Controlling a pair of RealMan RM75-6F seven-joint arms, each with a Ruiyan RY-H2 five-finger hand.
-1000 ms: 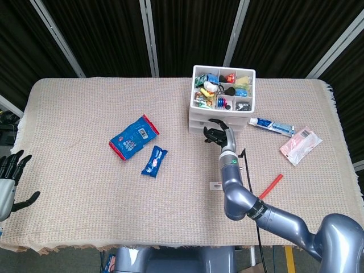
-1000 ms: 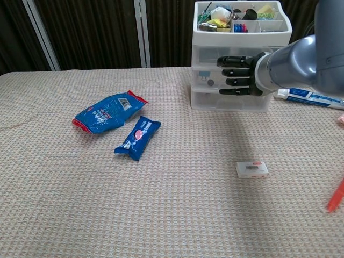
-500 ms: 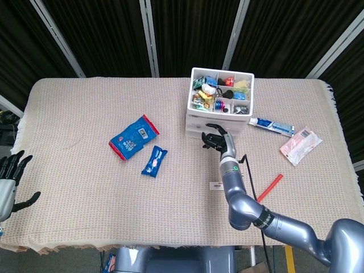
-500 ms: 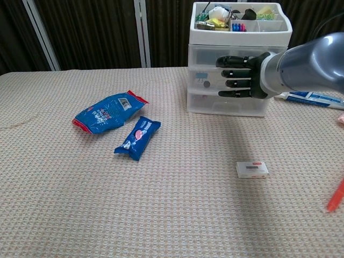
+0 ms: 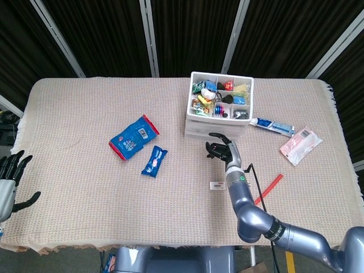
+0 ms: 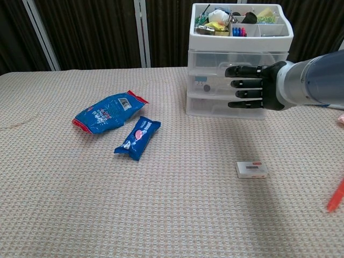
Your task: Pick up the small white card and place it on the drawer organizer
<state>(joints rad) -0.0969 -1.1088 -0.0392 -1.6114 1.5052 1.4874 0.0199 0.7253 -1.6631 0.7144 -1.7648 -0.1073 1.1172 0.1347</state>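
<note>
- Across the woven beige table cloth (image 5: 79,108), all loose items lie where they lay a second ago; only the organizer and the right arm have changed place.
- Right arm (image 5: 267,227): grey, reaching in from the near right corner; its forearm now runs less nearly straight up the table than a second ago.
- Drawer organizer (image 5: 219,108): white, clear-fronted drawers under a top tray of small compartments crowded with coloured oddments. Since a second ago it has slid slightly left and toward the near edge.
- Large blue snack bag (image 5: 133,136) with red ends, and the smaller blue packet (image 5: 154,161) just near of it: both unmoved, left of centre.
- Toothpaste tube (image 5: 271,125), pink-and-white packet (image 5: 300,144) and red stick (image 5: 268,188): on the right side, unmoved.
- Right hand (image 6: 251,86): black, fingers extended and spread, holding nothing; it hangs in front of the drawer fronts, and has drawn back toward the near side since half a second ago.
- Left hand (image 5: 10,176): at the left border over the table edge, fingers apart, holding nothing, unchanged.
- Small white card (image 6: 251,169): flat on the cloth, near of the organizer and below the right hand, well apart from both. It is rectangular, with a dark printed block in the middle and a small red mark at one corner; it has not moved.
</note>
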